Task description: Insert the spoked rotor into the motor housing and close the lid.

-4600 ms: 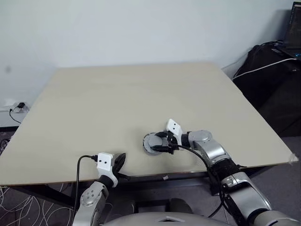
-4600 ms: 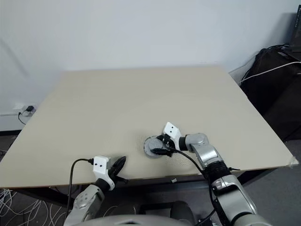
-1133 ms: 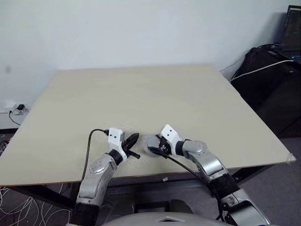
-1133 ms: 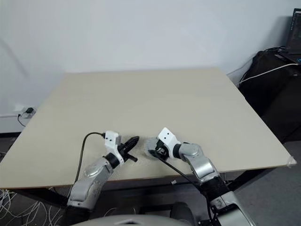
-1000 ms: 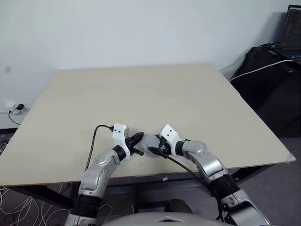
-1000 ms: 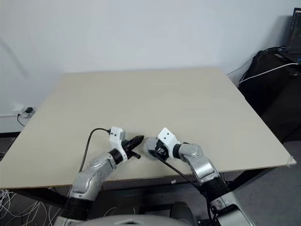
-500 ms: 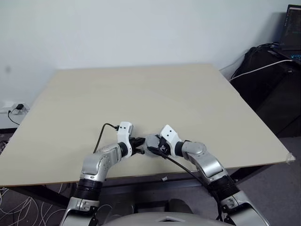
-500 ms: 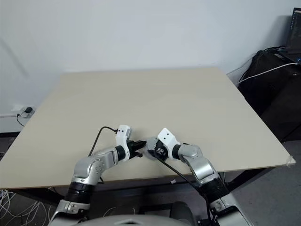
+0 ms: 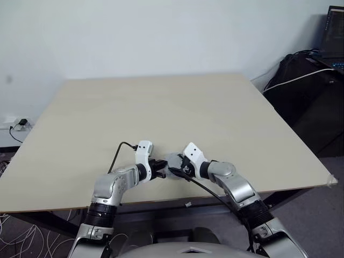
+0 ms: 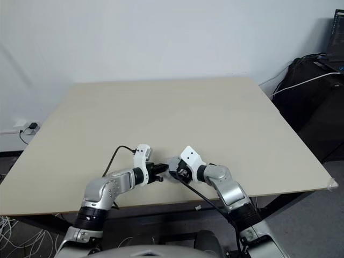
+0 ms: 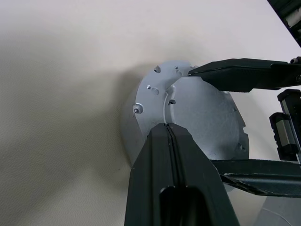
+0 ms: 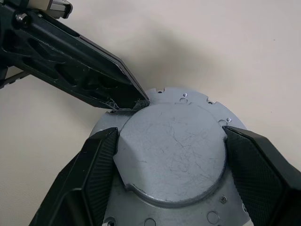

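Silver lid point(image 12: 176, 146), one, between two pincers on table point(image 9: 161, 107)

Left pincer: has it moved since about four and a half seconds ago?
Yes. The left pincer has come in from the table's near edge, up and rightward, to the silver disc that the right pincer grips; its shut tips touch the rim.

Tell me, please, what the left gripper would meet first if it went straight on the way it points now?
The lid, most likely: the shut left gripper points at its rim with its tip already at or touching the silver disc, which sits between the right gripper's two fingers. Whether it actually touches is hard to judge.
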